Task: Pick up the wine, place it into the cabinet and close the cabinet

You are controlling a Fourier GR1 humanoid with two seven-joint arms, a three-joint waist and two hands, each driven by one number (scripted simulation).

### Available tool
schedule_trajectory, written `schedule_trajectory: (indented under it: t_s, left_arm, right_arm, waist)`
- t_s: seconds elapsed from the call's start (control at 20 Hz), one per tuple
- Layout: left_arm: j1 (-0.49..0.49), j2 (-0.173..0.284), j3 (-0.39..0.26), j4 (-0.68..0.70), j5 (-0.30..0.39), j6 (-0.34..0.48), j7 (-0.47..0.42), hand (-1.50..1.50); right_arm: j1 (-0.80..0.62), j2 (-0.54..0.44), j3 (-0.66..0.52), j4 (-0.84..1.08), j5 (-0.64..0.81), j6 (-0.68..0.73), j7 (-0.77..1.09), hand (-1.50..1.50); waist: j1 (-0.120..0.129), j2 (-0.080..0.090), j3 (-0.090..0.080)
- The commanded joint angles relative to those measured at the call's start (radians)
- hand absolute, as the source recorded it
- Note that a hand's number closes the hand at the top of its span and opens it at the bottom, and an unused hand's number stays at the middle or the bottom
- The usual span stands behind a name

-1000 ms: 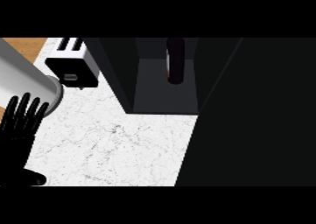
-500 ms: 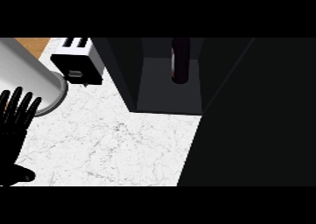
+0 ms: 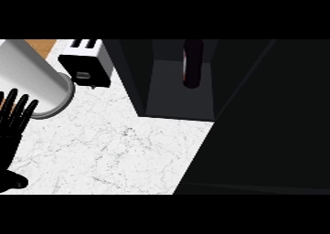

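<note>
left robot hand (image 3: 7, 130) lower at the frame edge, fingers straight, empty; wine (image 3: 192, 61) half-hidden in dark cabinet (image 3: 177, 98)

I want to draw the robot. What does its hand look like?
Only one hand shows, at the left edge of the head view: all black and smooth, with long thin fingers and a rounded thumb. No cables, markings or sleeve show, and the forearm is out of sight.

Toaster (image 3: 87, 61) by paper towel roll, marble counter (image 3: 120, 151).
</note>
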State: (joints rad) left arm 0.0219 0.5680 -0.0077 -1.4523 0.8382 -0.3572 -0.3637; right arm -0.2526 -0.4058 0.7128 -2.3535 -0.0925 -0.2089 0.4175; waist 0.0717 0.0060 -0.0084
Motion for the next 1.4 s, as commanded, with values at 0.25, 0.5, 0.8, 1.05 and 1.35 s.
schedule_trajectory:
  t_s: [0.25, 0.5, 0.8, 1.05, 1.35]
  left_arm:
    - [-0.004, -0.009, 0.014, 0.025, -0.015, -0.002, 0.005, -1.5]
    - [0.045, -0.012, 0.061, 0.065, -0.017, -0.07, -0.028, -1.5]
    - [0.005, -0.008, 0.093, 0.023, -0.016, -0.022, 0.029, -1.5]
    - [-0.029, -0.045, 0.102, 0.11, -0.073, -0.048, -0.012, -1.5]
    - [-0.088, -0.025, 0.154, 0.18, -0.041, -0.109, 0.021, -1.5]
  right_arm:
    - [-0.567, 0.397, -0.056, 0.407, -0.033, -0.127, 0.241, 1.5]
    - [-0.726, 0.403, -0.135, 0.618, -0.132, -0.174, 0.186, 1.5]
    - [-0.759, 0.405, -0.2, 0.844, -0.271, -0.141, 0.0, 1.5]
    - [-0.707, 0.406, -0.254, 0.939, -0.308, -0.114, -0.078, 1.5]
    - [-0.736, 0.383, -0.384, 1.109, -0.28, 0.057, -0.155, 1.5]
  waist:
    - [-0.024, -0.005, 0.004]
    - [-0.046, -0.005, 0.007]
    - [-0.049, -0.004, 0.008]
    - [-0.058, -0.002, 0.008]
    - [-0.063, -0.001, 0.008]
